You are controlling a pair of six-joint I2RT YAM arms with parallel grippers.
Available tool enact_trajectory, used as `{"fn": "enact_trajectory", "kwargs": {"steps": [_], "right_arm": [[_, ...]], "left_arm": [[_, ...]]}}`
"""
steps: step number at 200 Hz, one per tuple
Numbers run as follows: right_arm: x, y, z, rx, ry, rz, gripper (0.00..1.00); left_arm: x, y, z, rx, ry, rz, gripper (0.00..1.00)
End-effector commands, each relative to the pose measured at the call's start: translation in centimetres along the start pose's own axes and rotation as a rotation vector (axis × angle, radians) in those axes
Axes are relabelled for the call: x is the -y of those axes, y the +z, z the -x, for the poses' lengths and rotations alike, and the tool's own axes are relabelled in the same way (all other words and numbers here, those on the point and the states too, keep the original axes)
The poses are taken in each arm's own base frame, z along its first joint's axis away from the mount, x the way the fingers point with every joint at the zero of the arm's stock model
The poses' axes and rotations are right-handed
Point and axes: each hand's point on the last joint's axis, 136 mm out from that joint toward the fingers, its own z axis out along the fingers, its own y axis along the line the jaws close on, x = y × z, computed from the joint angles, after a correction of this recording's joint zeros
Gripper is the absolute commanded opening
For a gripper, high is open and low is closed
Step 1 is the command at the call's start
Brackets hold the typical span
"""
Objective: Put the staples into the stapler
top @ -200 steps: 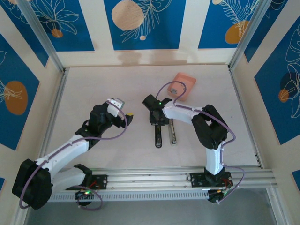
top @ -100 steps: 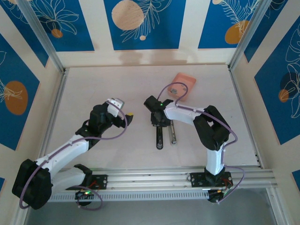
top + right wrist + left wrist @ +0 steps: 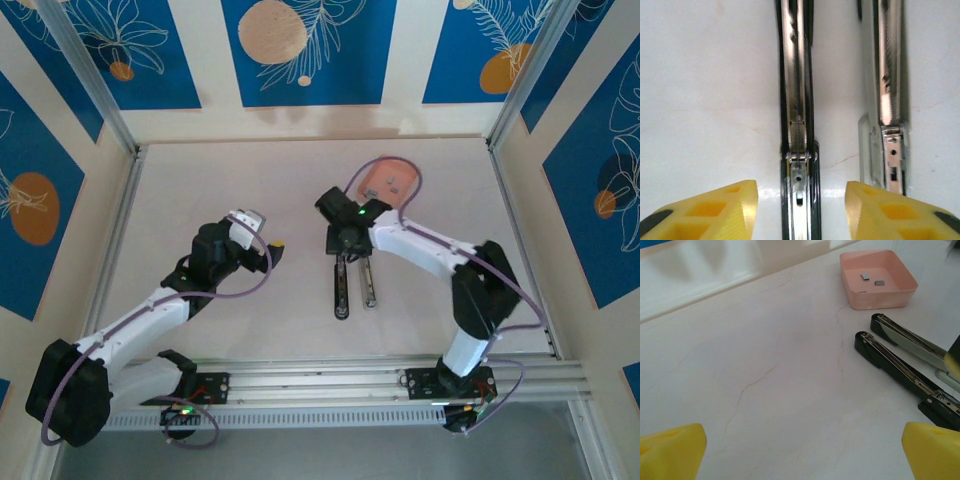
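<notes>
Our right fingers [image 3: 705, 210] straddled the stapler [image 3: 796, 100], released; left fingers [image 3: 670, 450] stayed open, off to the side. Closing off-centre could have shoved it.

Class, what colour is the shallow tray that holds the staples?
The tray is pale pink, shown best in the left wrist view.

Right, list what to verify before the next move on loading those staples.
1. Stapler opened flat, both bars lying on the table: ok.
2. Staples available, loose in the pink tray: ok.
3. Right end effector open and empty, fingers either side of the black bar without touching it: ok.
4. Left end effector open, empty, off to the side of the stapler: ok.
5. Black bar's channel free of old staples: cannot tell.
</notes>
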Motion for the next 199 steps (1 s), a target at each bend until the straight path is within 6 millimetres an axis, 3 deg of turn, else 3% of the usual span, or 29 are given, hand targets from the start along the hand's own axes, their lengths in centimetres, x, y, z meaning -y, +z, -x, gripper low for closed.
{"fn": "enact_trajectory", "kwargs": {"steps": [1, 36, 69, 95, 143, 199], "right_arm": [[3.3, -2.7, 2.7, 0.043, 0.047, -0.002, 0.52], [7.8, -1.4, 6.8, 0.028, 0.142, 0.036, 0.51], [11.7, 1.7, 10.3, -0.003, 0.198, 0.022, 0.51], [13.7, 4.1, 12.2, -0.042, 0.24, 0.041, 0.51], [15.2, 7.4, 14.9, -0.086, 0.272, 0.066, 0.51], [15.1, 11.1, 16.0, -0.146, 0.271, 0.076, 0.49]], "left_arm": [[0.1, 0.0, 1.2, 0.014, -0.006, -0.018, 1.0], [0.1, 0.6, 1.0, 0.007, -0.026, -0.028, 1.0], [-0.1, 1.3, 0.7, -0.01, -0.038, -0.024, 1.0], [-0.4, 2.3, 0.6, -0.027, -0.041, -0.019, 1.0], [-0.6, 4.6, -0.1, -0.07, -0.051, -0.021, 1.0], [-0.7, 6.3, -0.5, -0.102, -0.054, -0.031, 1.0]]}}
